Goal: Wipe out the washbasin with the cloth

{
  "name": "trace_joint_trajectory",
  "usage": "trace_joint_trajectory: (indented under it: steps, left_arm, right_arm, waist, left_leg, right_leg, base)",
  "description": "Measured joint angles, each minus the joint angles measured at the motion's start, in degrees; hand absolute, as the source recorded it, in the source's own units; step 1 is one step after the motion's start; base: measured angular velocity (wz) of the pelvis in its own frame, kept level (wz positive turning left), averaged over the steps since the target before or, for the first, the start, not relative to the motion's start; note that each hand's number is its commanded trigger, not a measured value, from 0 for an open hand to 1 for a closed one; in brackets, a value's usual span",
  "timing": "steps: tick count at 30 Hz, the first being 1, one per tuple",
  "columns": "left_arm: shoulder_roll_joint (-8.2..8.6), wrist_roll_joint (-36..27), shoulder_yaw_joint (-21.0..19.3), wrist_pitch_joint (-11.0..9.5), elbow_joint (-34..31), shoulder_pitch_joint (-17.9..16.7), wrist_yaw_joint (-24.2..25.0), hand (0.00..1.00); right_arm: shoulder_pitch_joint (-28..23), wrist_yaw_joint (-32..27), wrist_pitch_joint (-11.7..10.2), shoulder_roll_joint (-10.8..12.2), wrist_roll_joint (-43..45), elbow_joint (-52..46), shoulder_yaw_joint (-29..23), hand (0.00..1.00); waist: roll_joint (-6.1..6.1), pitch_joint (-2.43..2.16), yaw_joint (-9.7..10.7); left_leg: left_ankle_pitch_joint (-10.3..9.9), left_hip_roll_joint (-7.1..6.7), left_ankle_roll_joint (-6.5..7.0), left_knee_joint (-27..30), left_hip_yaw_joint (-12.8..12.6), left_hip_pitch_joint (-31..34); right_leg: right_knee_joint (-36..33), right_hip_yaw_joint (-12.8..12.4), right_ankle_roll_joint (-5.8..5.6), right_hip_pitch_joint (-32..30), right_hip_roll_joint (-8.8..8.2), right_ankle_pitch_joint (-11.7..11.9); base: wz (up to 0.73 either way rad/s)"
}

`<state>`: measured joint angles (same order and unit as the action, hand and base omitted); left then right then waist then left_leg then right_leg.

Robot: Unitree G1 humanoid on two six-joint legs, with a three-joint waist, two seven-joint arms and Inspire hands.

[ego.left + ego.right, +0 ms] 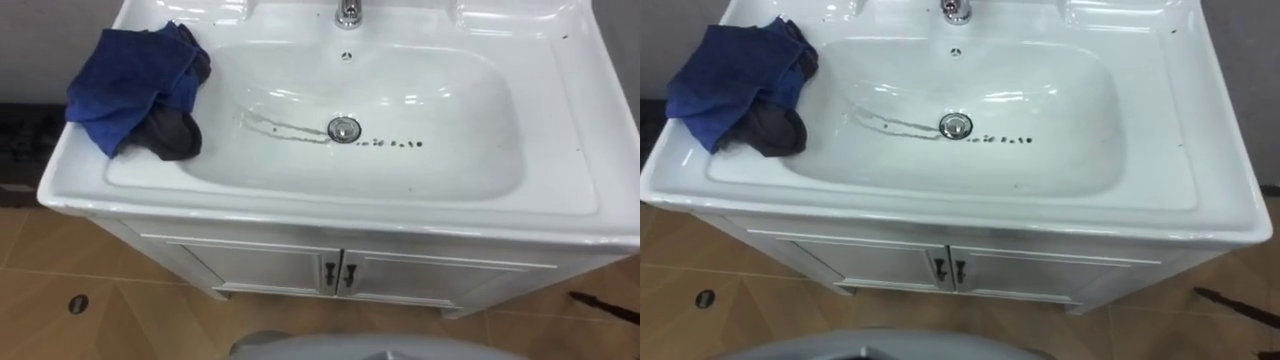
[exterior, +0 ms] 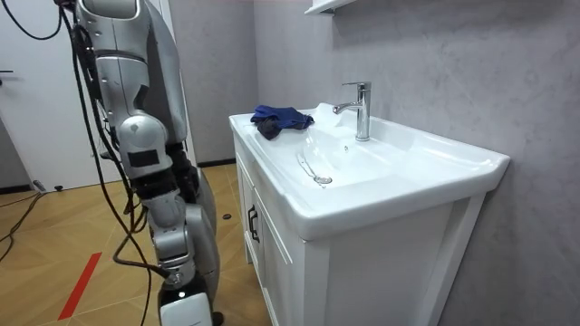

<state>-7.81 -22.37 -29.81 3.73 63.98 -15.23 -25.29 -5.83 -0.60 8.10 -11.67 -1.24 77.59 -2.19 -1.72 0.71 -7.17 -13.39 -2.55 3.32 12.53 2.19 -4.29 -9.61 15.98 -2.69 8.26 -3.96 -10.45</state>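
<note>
Eye views, looking down on a white basin [image 1: 450, 130] set on a white cabinet [image 1: 250, 268].

Far left, on the wood floor [image 1: 40, 250]: a small dark round disc [image 1: 78, 303], about 8 o'clock from the drain [image 1: 344, 129].

Left side: the blue cloth [image 1: 135, 75] is bunched on the basin's rim, about 10 o'clock from the drain and well apart from it. Its lower edge hangs over into the bowl. A darker grey fold [image 1: 172, 135] shows under it at the cloth's 5 o'clock, resting on the bowl's slope.

Bowl middle: a thin greyish streak [image 1: 285, 127] runs in to the drain from 9 o'clock. The overflow hole [image 1: 346, 56] sits at 12 o'clock, with the faucet [image 1: 348, 12] beyond it on the back ledge.

Right of the drain: a short row of dark specks [image 1: 395, 143] just beside it at 3 o'clock.

Below, at 6 o'clock: two cabinet doors meet, their dark handles [image 1: 338, 273] side by side.

Room view: the robot stands upright at the room view's left, just before the cabinet's front. A red strip [image 2: 82, 285] lies on the floor by its feet.

Left hand and right hand: I cannot tell whether they are spread or closed, nor how the cloth lies relative to either. The cloth lies loose on the rim.
</note>
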Motion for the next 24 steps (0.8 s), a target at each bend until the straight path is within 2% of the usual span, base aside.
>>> trace_joint_trajectory:
  steps: [2, 5, 6, 7, 10, 15, 18, 21, 24]
  left_arm:
    - [-0.15, -1.48, -1.69, -0.89, -2.87, -0.65, -3.02, 0.0]
    - [-1.0, -1.77, -5.37, -2.64, -10.12, -0.53, -7.48, 0.0]
    - [-1.31, -1.73, -6.18, -3.79, -13.0, -0.46, -9.38, 0.0]
    - [-2.07, -1.71, -6.19, -5.03, -14.88, -0.29, -11.53, 0.0]
    - [-2.58, -1.84, -6.13, -7.19, -22.06, -0.1, -16.79, 0.0]
    - [-3.09, -2.58, -8.23, -9.22, -33.79, 1.11, -23.61, 0.0]
    - [-4.61, -2.64, -8.24, -10.81, -38.81, 2.15, -25.3, 0.0]
    - [-6.55, -2.09, -8.43, -10.9, -44.99, 2.18, -26.26, 0.0]
    - [-8.48, -2.1, -8.62, -11.47, -50.94, 2.19, -26.41, 0.0]
  right_arm:
    - [0.32, -0.05, -1.18, -0.43, -0.1, -0.61, -1.61, 0.0]
    - [-0.24, -0.2, -1.37, -0.78, 0.07, -1.58, -1.8, 0.0]
    - [-0.28, -0.41, -1.73, -0.76, 0.14, -2.04, -1.84, 0.0]
    - [-0.28, -0.6, -2.37, -0.75, 0.23, -2.11, -2.01, 0.0]
    - [-0.03, -0.75, -3.69, -0.78, 0.0, -2.46, -2.55, 0.0]
    - [-0.52, -1.29, -5.2, -0.39, -2.04, -5.96, -3.69, 0.0]
    - [-0.46, -1.12, -6.35, -0.32, -2.22, -6.41, -3.68, 0.0]
    - [-0.93, -0.41, -7.35, -0.33, -2.21, -6.56, -3.74, 0.0]
    - [-1.01, -0.01, -7.46, -0.26, -2.09, -6.46, -3.73, 0.0]
  waist:
    - [-0.59, -0.29, -0.29]
    - [-0.76, -0.48, -1.64]
    - [-0.89, -0.64, -2.03]
    - [-1.06, -0.76, -2.43]
    - [-1.23, -0.87, -2.91]
    - [-1.75, -1.15, -3.6]
    - [-2.19, -1.48, -3.94]
    - [-2.43, -1.5, -4.03]
    - [-2.44, -1.36, -4.06]
  left_leg:
    - [0.02, -0.02, 0.02, 0.0, 0.15, 0.11]
    - [0.05, -0.08, -0.04, 0.04, 0.76, 0.19]
    - [0.11, -0.17, -0.12, 0.14, 1.25, 0.54]
    - [0.26, -0.17, -0.19, 0.05, 1.52, 0.64]
    - [0.33, -0.12, -0.24, -0.27, 1.53, 0.72]
    - [0.35, -0.22, -0.24, -0.31, 1.84, 1.18]
    - [0.36, -0.18, -0.23, -0.39, 1.84, 1.11]
    - [0.39, -0.17, -0.21, -0.81, 1.79, 0.59]
    - [0.41, -0.18, -0.18, -0.83, 1.64, 0.58]
  right_leg:
    - [0.0, 0.09, 0.03, -0.08, -0.11, -0.09]
    - [0.0, 0.74, 0.03, -0.27, -0.11, -0.14]
    - [0.0, 1.25, 0.03, -0.34, -0.11, -0.14]
    - [0.01, 1.4, 0.03, -0.46, -0.13, -0.14]
    - [0.03, 1.45, 0.04, -0.75, -0.09, -0.14]
    - [0.1, 1.75, 0.04, -1.17, -0.08, -0.14]
    - [0.05, 1.86, 0.04, -1.42, -0.08, -0.14]
    - [0.21, 1.78, 0.04, -1.18, -0.05, -0.14]
    - [0.18, 1.4, 0.04, -1.26, -0.1, -0.14]
  base:
    - [0.06]
    - [0.11]
    - [0.15]
    - [0.13]
    - [0.02]
    - [0.02]
    - [0.0]
    - [0.0]
    - [-0.01]
